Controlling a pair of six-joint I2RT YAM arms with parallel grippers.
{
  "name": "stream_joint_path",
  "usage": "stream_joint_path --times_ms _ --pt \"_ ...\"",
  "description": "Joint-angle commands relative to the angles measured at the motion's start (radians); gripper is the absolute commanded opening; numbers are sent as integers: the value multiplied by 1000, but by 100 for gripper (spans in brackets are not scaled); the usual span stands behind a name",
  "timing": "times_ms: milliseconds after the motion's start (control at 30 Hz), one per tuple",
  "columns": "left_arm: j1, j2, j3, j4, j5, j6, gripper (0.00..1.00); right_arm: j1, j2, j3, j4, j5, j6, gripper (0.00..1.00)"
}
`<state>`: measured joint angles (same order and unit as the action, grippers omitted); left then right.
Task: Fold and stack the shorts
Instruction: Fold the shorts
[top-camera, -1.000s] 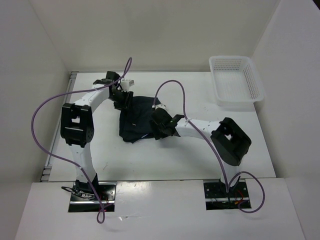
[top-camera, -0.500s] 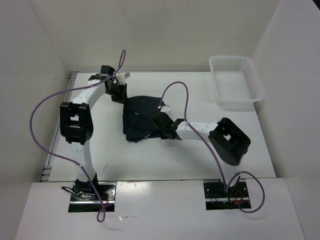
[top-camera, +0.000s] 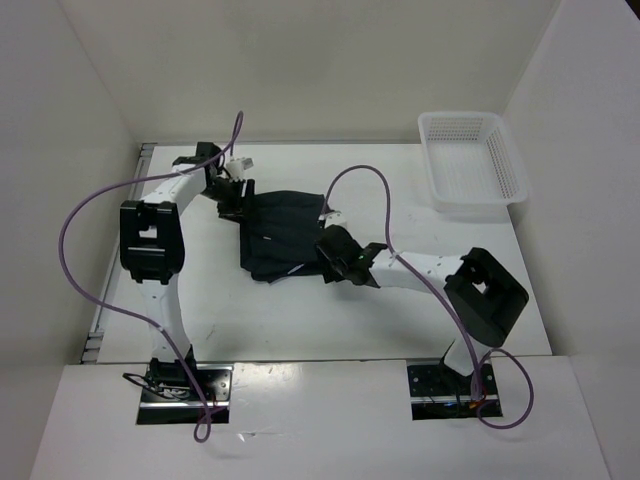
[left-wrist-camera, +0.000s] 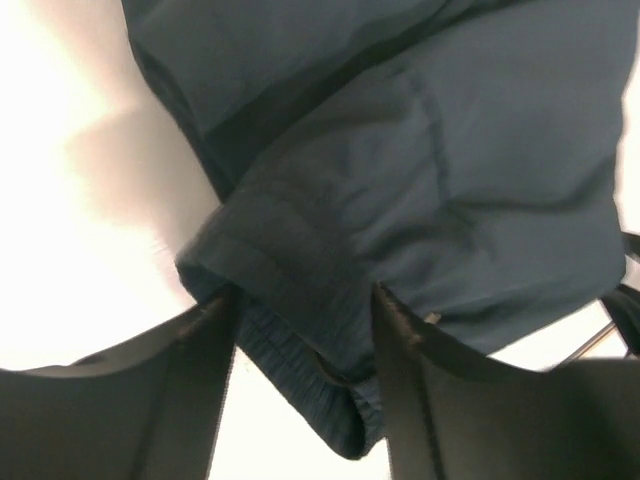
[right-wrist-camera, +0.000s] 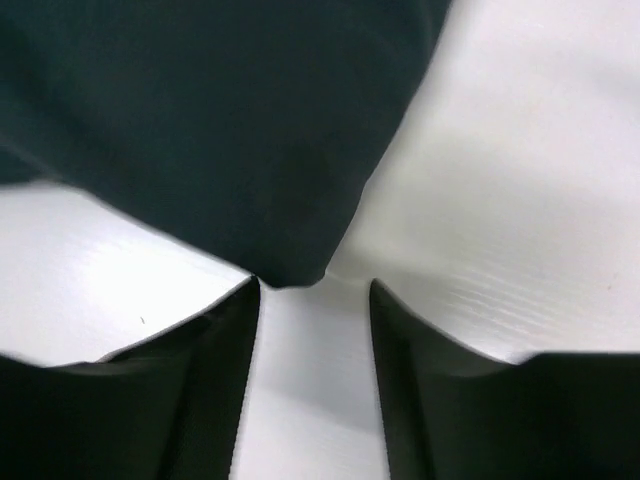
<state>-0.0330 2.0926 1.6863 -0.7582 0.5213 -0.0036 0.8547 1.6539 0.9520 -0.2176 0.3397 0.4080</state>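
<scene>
The dark navy shorts (top-camera: 285, 235) lie spread on the white table's middle. My left gripper (top-camera: 238, 196) is at their back left edge. In the left wrist view its fingers (left-wrist-camera: 160, 400) stand apart with the ribbed waistband (left-wrist-camera: 310, 390) drooping between them, and the shorts (left-wrist-camera: 420, 150) fill the view beyond. My right gripper (top-camera: 337, 260) is at the shorts' near right corner. In the right wrist view it (right-wrist-camera: 312, 300) is open and empty, and a corner of the shorts (right-wrist-camera: 290, 265) lies on the table just past its fingertips.
A white mesh basket (top-camera: 471, 160) stands at the back right corner. White walls close in the table on the left, back and right. Purple cables loop over both arms.
The shorts lie much as they did. My right gripper has stayed at their near right corner, its elbow swinging right. My left gripper stayed at the back left edge.
</scene>
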Motion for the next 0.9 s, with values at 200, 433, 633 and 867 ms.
stream_joint_path --times_ms 200,433,633,867 --pt "7 -153 12 -9 29 4 85 4 -232 -36 32 -103 -133 70" --pt "7 -295 -69 -47 29 4 92 4 -318 -36 47 -133 -124 68" --pt "-21 -269 -220 -95 9 4 72 4 -169 66 64 -133 -103 44" --pt "-59 -269 -286 -50 68 4 77 4 75 166 73 -110 -54 18"
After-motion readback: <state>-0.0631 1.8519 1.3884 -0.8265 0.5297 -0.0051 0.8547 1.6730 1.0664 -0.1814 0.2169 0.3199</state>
